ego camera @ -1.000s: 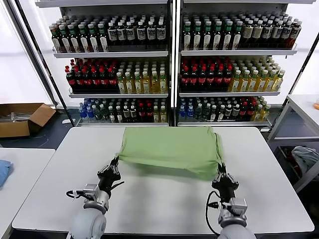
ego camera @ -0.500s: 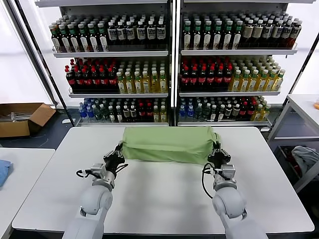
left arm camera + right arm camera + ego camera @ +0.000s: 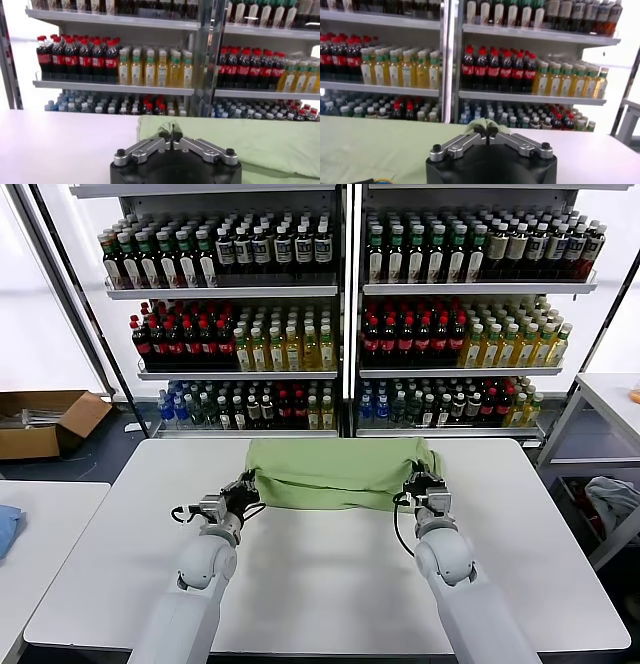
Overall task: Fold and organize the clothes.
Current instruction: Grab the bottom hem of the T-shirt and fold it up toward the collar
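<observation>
1. The polo shirt (image 3: 335, 474) lies in the upper middle of the head view, at the far side of the white table (image 3: 330, 584) — already doubled over into a wide band, its near edge folded onto the rest.
2. Judged from that, one lengthwise fold looks done; the band is not yet folded into a compact stack or set in its final place.
3. The left gripper (image 3: 243, 489) sits at the band's left end, the arm stretched forward low over the table.
4. The right gripper (image 3: 422, 486) sits at the band's right end, its arm mirrored.
5. In both wrist views the fingertips nearly meet, with green cloth just past them — the left gripper (image 3: 170, 136) and right gripper (image 3: 486, 131) appear pinched on the hem, though a loosening grip cannot be ruled out.
</observation>
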You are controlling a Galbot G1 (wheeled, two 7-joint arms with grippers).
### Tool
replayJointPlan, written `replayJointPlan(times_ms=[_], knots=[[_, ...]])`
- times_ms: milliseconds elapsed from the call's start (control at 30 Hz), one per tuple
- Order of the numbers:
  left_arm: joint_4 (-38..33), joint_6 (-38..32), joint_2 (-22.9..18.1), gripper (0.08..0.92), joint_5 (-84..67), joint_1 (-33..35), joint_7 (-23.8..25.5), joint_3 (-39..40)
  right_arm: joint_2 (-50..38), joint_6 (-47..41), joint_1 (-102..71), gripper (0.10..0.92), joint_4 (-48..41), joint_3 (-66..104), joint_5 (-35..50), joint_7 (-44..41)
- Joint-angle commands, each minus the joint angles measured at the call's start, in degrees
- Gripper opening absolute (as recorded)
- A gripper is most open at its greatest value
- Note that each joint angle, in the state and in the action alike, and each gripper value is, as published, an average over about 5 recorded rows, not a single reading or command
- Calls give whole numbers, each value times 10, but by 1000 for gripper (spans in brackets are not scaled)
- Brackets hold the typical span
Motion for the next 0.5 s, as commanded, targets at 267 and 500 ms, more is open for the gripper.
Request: replayJointPlan(times_ms=[267,500], knots=[[-52,58,-2,416,-4,8,-33,-3,52,-9,32,523,26,4,170,138],[-93,71,2,615,5,46,-34,-14,26,-45,-26,730,89,8,114,151]])
